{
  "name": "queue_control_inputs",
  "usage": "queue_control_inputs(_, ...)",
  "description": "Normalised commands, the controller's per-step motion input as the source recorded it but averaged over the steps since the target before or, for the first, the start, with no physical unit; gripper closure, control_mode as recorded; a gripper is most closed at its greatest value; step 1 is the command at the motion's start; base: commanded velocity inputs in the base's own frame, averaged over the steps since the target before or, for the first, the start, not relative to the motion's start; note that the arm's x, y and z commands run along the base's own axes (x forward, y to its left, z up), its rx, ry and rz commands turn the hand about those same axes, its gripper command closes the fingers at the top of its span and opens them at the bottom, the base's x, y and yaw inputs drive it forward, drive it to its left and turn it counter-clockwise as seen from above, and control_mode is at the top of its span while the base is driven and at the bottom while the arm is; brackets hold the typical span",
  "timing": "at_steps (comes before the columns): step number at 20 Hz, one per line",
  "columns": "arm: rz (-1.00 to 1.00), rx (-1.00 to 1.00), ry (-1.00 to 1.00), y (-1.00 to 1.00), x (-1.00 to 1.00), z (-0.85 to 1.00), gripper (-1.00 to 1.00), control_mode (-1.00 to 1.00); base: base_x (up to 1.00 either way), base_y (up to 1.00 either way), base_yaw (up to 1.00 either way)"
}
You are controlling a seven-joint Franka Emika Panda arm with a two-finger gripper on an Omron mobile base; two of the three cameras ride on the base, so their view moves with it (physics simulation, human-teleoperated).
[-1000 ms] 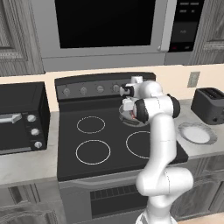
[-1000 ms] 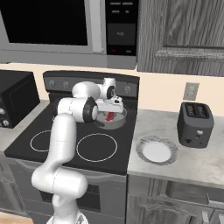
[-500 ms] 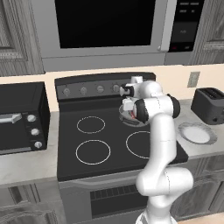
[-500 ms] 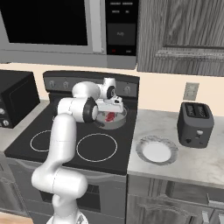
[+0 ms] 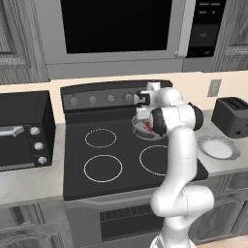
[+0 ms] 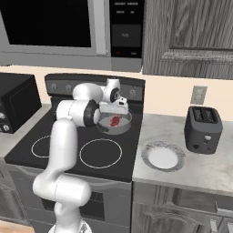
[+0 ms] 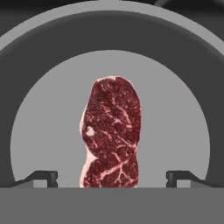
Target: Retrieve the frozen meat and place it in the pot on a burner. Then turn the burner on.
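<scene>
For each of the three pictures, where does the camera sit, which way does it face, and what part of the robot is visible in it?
Left base view: behind the arm, to its left, facing forward and down at the stove; the arm rises at lower right.
Right base view: behind the arm, to its right, facing the same stove; the arm rises at lower left.
Hand view: on the hand, looking down into the pot at the frozen meat, between the fingertips of the open gripper.
Both base views share the pot, the plate and the toaster.

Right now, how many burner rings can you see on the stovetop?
3 plainly: rear left, front left, front right. A fourth probably lies hidden under the pot at the rear right.
</scene>
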Motion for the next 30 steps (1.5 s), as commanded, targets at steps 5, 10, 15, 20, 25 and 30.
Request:
queue_control_inputs(5,0.0,0.0,-0.16,0.0,-0.04,0.01,-1.0,-1.0,0.0,0.0,0.0)
queue_control_inputs(10,0.0,0.0,-0.16,0.0,0.0,0.08,-1.0,-1.0,0.0,0.0,0.0)
queue_control_inputs(15,0.0,0.0,-0.18,0.0,0.0,0.3,-1.0,-1.0,0.0,0.0,0.0)
queue_control_inputs(20,0.0,0.0,-0.12,0.0,0.0,0.18,-1.0,-1.0,0.0,0.0,0.0)
queue_control_inputs(25,0.0,0.0,-0.04,0.0,0.0,0.0,-1.0,-1.0,0.0,0.0,0.0)
queue_control_inputs(30,0.0,0.0,-0.22,0.0,-0.02,0.19,-1.0,-1.0,0.0,0.0,0.0)
